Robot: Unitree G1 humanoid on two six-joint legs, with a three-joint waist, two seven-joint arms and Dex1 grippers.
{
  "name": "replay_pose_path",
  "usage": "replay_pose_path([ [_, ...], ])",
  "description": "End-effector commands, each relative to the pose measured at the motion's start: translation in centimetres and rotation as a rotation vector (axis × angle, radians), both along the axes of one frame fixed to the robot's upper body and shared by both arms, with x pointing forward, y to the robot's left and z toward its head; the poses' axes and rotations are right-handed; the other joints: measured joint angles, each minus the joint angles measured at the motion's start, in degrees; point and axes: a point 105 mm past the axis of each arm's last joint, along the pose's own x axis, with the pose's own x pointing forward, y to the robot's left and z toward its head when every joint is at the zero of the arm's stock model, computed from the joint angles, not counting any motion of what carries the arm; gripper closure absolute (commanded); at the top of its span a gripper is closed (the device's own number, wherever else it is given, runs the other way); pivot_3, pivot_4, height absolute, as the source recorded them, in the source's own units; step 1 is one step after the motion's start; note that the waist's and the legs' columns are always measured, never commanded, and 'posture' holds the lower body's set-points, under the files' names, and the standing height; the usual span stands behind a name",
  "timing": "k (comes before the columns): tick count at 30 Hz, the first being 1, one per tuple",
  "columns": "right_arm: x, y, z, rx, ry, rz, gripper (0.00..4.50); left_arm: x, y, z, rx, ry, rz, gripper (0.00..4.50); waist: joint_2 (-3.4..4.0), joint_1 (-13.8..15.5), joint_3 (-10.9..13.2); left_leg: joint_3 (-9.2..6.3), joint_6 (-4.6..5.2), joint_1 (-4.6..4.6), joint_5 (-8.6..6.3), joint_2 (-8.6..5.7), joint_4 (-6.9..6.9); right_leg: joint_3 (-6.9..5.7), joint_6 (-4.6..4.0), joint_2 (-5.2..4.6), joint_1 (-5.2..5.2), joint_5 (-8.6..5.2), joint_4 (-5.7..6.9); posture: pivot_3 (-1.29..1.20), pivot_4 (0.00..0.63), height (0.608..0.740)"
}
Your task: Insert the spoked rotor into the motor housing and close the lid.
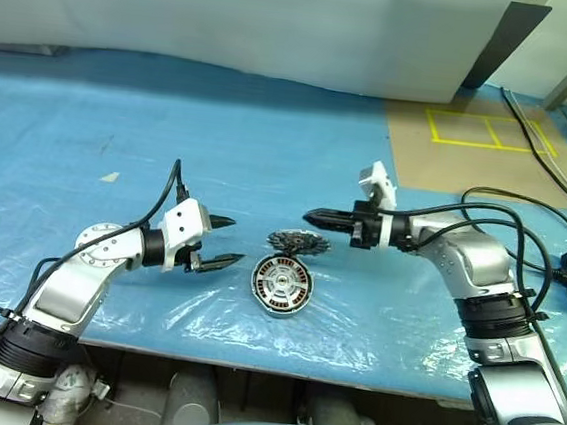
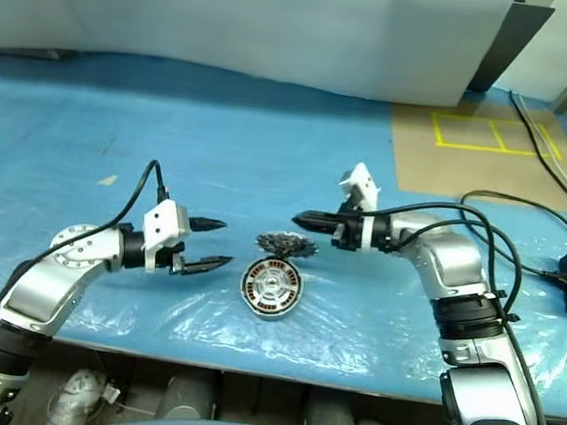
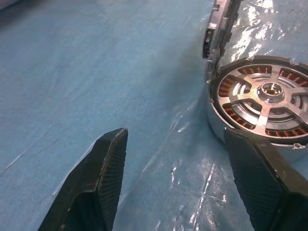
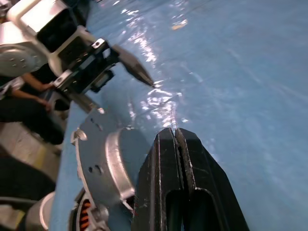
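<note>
Item 1: motor housing (image 1: pixel 282 284), squat round silver-grey metal puck w/ copper-brown windings in a ring. Lay flat on table, open face up, central hub pointing up toward the head camera; round, so no long axis to state. Silver spoked plate w/ small centre hub sat inside the opening over the windings, seen in left wrist view; whether this was the spoked rotor, can't tell.

Item 2: lid (image 1: pixel 298 241), round dark-grey disc w/ jagged toothed rim. Stood tilted on edge, propped just behind the housing on its far side and touching or nearly touching its rim. Right wrist view showed a pale grey metal face w/ raised centre part.

Item 3: left gripper (image 1: pixel 222 243), two black fingers, spread apart, empty. Pointed toward the housing from its left, near but not touching.

Item 4: right gripper (image 1: pixel 315 217), black fingers pressed together, nothing between them. Pointed left, tip above and just right of the lid, apart from it.

Surface: table (image 1: pixel 121 127) covered w/ blue plastic sheet, wrinkled and glossy near front edge. Brown board (image 1: pixel 469 160) w/ yellow tape squares (image 1: pixel 477 131) at far right. Black cables (image 1: pixel 555 214) trailed across right side.

Room: pale wall panel (image 1: pixel 282 22) behind table; dark slanted post (image 1: pixel 506 43) upper right.
</note>
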Motion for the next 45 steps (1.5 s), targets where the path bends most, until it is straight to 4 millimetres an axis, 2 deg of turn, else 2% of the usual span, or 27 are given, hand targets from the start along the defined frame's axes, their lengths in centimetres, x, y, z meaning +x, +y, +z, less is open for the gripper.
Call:
replay_pose_path([
  [1, -2.1, 0.5, 0.6, -0.016, -0.013, 0.128, 4.50, 0.2, 0.2, 1.5, -0.014, -0.053, -0.009, 1.18, 0.00, 0.07, 0.00, 0.00, 0.00, 0.01, 0.00, 0.00, 0.02, 0.00, 0.00, -0.01, 0.01, 0.00, 0.01, 0.00, 0.150, 0.740],
  [5, -4.1, 0.6, -1.4, -0.097, 0.019, 0.225, 4.50, -0.5, 0.2, 0.7, 0.006, -0.036, -0.025, 1.18, -0.01, 0.04, 0.00, 0.00, -0.01, 0.08, -0.01, 0.02, 0.03, 0.03, 0.00, 0.00, 0.05, 0.00, 0.05, 0.00, 0.150, 0.740],
  [7, -4.9, 0.8, -3.0, -0.153, 0.021, 0.261, 4.50, -0.9, 0.1, 0.5, -0.002, -0.021, -0.029, 1.18, -0.01, -0.12, 0.00, 0.00, -0.01, 0.09, -0.01, 0.03, 0.01, 0.03, 0.00, 0.01, 0.05, 0.00, 0.04, 0.00, 0.150, 0.740],
  [13, -4.4, 1.2, -6.7, -0.221, 0.050, 0.214, 4.50, -1.5, 0.0, -0.1, 0.007, -0.007, -0.036, 1.18, -0.02, -0.42, -0.01, 0.00, -0.01, 0.18, -0.01, 0.03, 0.00, 0.03, -0.07, 0.01, 0.07, -0.04, 0.08, 0.00, 0.150, 0.740],
  [20, -4.7, -0.2, -8.5, -0.264, 0.090, 0.192, 4.50, -1.6, -0.3, 0.1, -0.005, -0.011, -0.028, 1.18, -0.02, -0.41, -0.02, 0.01, 0.00, 0.57, -0.02, 0.01, 0.01, 0.08, -0.25, -0.02, 0.49, -0.15, 0.03, 0.00, 0.150, 0.740],
  [22, -4.7, -0.3, -8.5, -0.262, 0.092, 0.188, 4.50, -1.7, -0.4, 0.0, -0.008, -0.010, -0.026, 1.18, -0.03, -0.41, -0.04, 0.01, 0.00, 0.60, -0.02, 0.01, 0.00, 0.08, -0.25, -0.02, 0.54, -0.16, 0.00, 0.00, 0.150, 0.740],
  [24, -4.8, 0.1, -7.5, -0.225, 0.071, 0.195, 4.50, -1.8, -0.6, -0.1, -0.011, -0.010, -0.024, 1.18, -0.04, -0.37, -0.04, 0.01, 0.00, 0.61, -0.02, 0.02, 0.00, 0.08, -0.25, -0.02, 0.56, -0.16, -0.02, 0.00, 0.150, 0.740],
  [27, -4.1, 1.0, -4.1, -0.135, -0.024, 0.174, 4.50, -1.8, -0.9, 0.2, -0.032, -0.021, -0.022, 1.18, -0.04, -0.34, -0.04, 0.01, 0.00, 0.57, -0.02, 0.02, 0.00, 0.09, -0.25, -0.02, 0.54, -0.16, -0.02, 0.00, 0.150, 0.740],
  [30, -3.7, 0.4, -1.7, -0.136, -0.179, 0.166, 4.50, -1.7, -1.1, 0.9, -0.054, -0.068, -0.012, 1.18, -0.02, -0.37, -0.02, 0.01, 0.00, 0.47, -0.02, 0.02, -0.01, 0.09, -0.25, -0.01, 0.42, -0.15, -0.02, 0.00, 0.150, 0.740],
  [34, -4.7, -0.9, -1.4, -0.228, -0.299, 0.240, 4.50, -2.0, -1.3, 0.5, -0.074, -0.054, -0.004, 1.18, -0.03, -0.30, -0.01, 0.01, -0.01, 0.27, -0.02, 0.02, -0.04, 0.07, -0.02, 0.00, 0.24, -0.02, -0.04, 0.00, 0.150, 0.740],
  [36, -4.2, -0.9, -1.5, -0.248, -0.361, 0.221, 4.50, -2.5, -1.5, -0.4, -0.052, -0.036, -0.019, 1.18, -0.03, -0.41, -0.01, 0.01, -0.01, 0.27, -0.02, 0.03, -0.11, 0.06, -0.01, 0.01, 0.23, -0.02, -0.09, 0.00, 0.150, 0.740],
  [37, -3.8, -0.8, -1.5, -0.248, -0.393, 0.208, 4.09, -2.8, -1.6, -0.7, -0.049, -0.029, -0.026, 1.15, -0.04, -0.56, 0.00, 0.01, -0.01, 0.27, -0.02, 0.03, -0.14, 0.07, -0.01, 0.02, 0.20, -0.02, -0.10, 0.00, 0.150, 0.740],
  [39, -3.3, -0.4, -1.6, -0.258, -0.473, 0.201, 3.58, -2.9, -1.6, -0.8, -0.058, -0.024, -0.020, 1.15, -0.03, -0.66, 0.00, 0.02, -0.01, 0.23, -0.02, 0.02, -0.14, 0.08, -0.01, 0.04, 0.09, -0.01, -0.06, 0.00, 0.150, 0.740],
  [41, -3.2, -0.1, -2.0, -0.295, -0.593, 0.248, 2.88, -2.8, -1.5, -0.7, -0.060, -0.024, -0.009, 1.15, -0.03, -0.55, 0.00, 0.02, -0.01, 0.22, -0.02, 0.02, -0.11, 0.08, -0.01, 0.03, 0.09, -0.02, -0.02, 0.00, 0.150, 0.740],
  [45, -3.4, 1.2, -1.9, -0.218, -0.605, 0.257, 1.61, -2.9, -1.1, -1.0, -0.052, -0.016, 0.005, 1.15, -0.04, -0.55, 0.00, 0.03, 0.00, 0.20, -0.02, 0.01, -0.04, 0.08, -0.10, 0.01, 0.09, -0.07, -0.02, 0.00, 0.150, 0.740],
])
